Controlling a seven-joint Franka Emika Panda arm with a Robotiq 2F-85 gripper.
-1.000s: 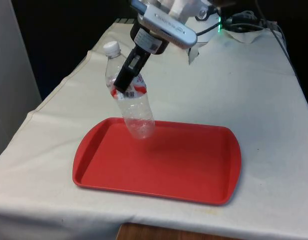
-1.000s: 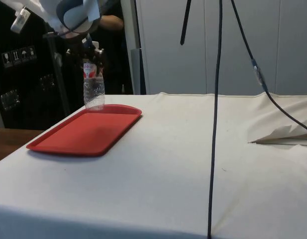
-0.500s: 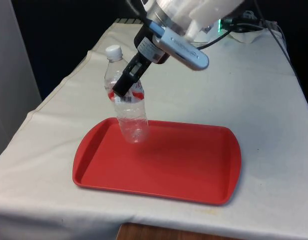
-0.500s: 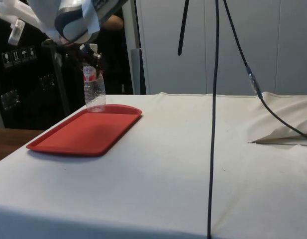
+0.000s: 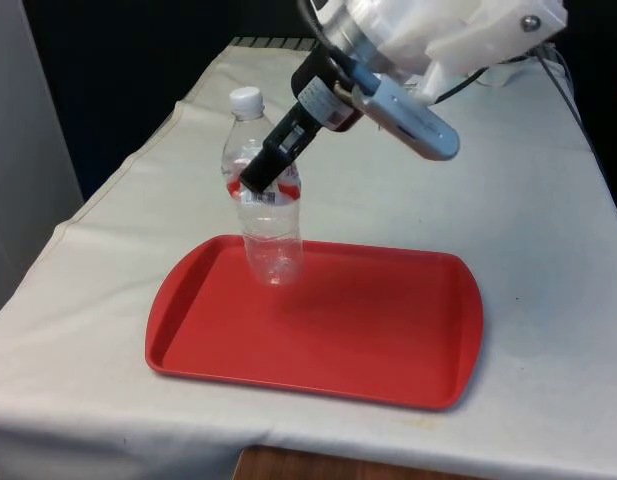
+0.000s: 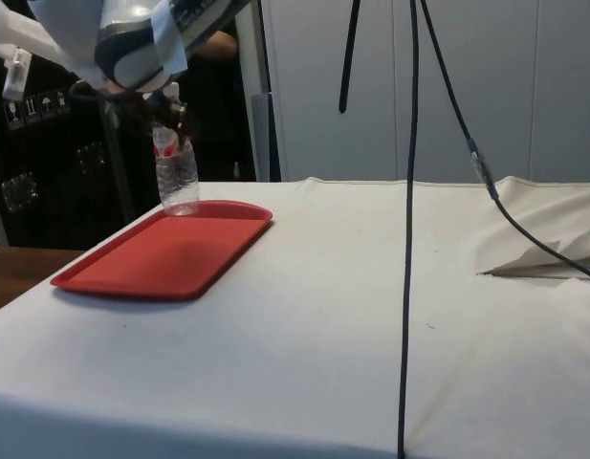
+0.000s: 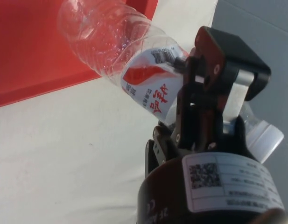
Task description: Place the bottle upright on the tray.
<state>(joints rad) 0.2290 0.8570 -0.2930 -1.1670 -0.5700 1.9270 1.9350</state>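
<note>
Item, as I see it from my station: clear plastic bottle [image 5: 266, 205] with white cap and red-and-white label, nearly upright, its base at the red tray [image 5: 388, 340], by the tray's far edge near the far corner on the front view's left. I cannot tell whether the base rests on the tray floor. Tool: black gripper [image 5: 271, 166], fingers closed on the bottle at label height. Support: table under white cloth [image 5: 508, 190], tray at its near end.

Clear plastic bottle [image 5: 268, 215]; glossy plastic tray [image 5: 388, 345].
</note>
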